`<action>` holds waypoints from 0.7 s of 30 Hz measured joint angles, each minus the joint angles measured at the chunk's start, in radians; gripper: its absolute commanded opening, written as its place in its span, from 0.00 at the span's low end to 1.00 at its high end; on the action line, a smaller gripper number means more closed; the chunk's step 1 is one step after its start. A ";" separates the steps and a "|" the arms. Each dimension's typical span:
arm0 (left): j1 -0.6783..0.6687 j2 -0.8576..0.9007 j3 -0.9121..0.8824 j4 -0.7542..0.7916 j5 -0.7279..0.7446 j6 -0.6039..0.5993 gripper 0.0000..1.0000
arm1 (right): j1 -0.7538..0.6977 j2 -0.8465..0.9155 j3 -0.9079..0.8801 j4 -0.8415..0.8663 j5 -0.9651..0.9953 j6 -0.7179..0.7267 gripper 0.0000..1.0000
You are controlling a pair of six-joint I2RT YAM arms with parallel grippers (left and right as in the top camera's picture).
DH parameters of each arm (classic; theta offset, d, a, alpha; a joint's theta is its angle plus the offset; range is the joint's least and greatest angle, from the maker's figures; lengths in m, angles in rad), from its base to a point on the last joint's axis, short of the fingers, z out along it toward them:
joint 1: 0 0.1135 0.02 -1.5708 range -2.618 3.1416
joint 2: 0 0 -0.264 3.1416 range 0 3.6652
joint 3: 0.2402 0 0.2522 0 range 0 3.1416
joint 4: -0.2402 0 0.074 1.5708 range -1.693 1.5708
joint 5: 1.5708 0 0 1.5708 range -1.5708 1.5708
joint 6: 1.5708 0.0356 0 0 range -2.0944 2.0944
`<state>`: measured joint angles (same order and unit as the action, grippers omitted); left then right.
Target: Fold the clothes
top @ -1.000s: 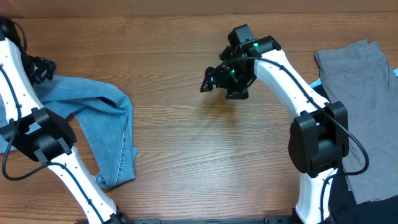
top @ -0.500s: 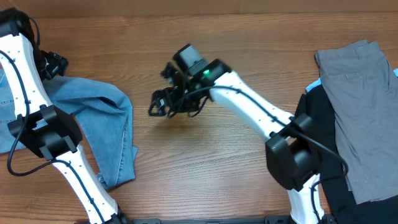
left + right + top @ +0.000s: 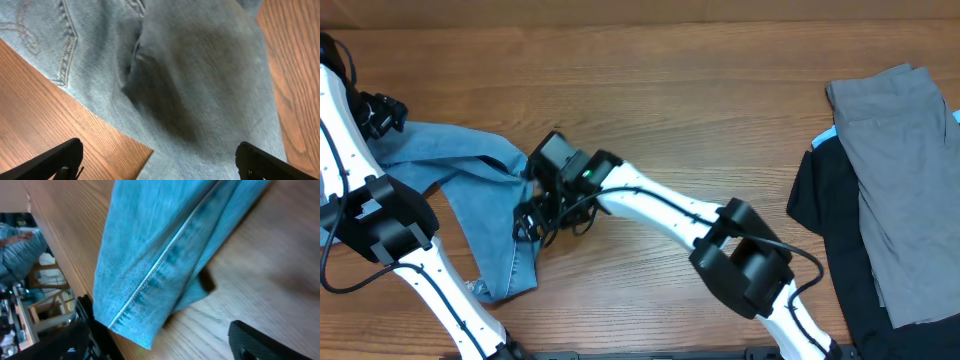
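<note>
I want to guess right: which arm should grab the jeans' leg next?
Right, probably. The right gripper is open over the jeans leg, while the left gripper is over the pocket end.

At least four garments lie on the one tabletop (image 3: 670, 80): one pair of light blue jeans (image 3: 470, 170), one grey garment, one black garment and one bright blue garment under the grey one. Two white arms reach over it, one left arm (image 3: 342, 125) and one right arm (image 3: 650, 205), each ending in a single claw, so two in all: the left claw (image 3: 382, 112) and the right claw (image 3: 533, 213). On the jeans, the left wrist view shows one stitched back pocket (image 3: 45, 35), and the right wrist view shows one leg hem (image 3: 132, 325).
</note>
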<state>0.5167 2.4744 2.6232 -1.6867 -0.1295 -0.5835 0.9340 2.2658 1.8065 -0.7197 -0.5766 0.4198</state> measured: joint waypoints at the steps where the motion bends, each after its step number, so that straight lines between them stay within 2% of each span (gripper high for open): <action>1: 0.000 0.000 0.000 0.000 0.002 0.003 1.00 | 0.011 0.007 0.000 0.005 0.002 0.013 0.87; 5: -0.005 0.000 0.000 0.000 0.008 0.011 1.00 | 0.042 0.029 0.000 0.032 0.005 0.052 0.87; 10: -0.006 0.000 0.000 0.000 0.014 0.011 1.00 | 0.079 0.037 0.000 0.068 0.009 0.081 0.55; 14: -0.006 0.000 0.000 0.000 0.018 0.011 1.00 | 0.101 0.037 0.000 0.074 0.011 0.110 0.44; 17: -0.006 0.000 0.000 0.000 0.021 0.011 1.00 | 0.105 0.037 0.000 0.074 0.011 0.123 0.25; 19: -0.006 0.000 0.000 0.000 0.022 0.011 1.00 | 0.102 0.037 0.000 0.074 0.012 0.127 0.18; 21: -0.006 0.000 0.000 0.000 0.025 0.011 1.00 | 0.101 0.037 0.000 0.075 0.014 0.131 0.04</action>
<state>0.5102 2.4744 2.6232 -1.6867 -0.1043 -0.5724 1.0351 2.3032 1.8061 -0.6445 -0.5625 0.5507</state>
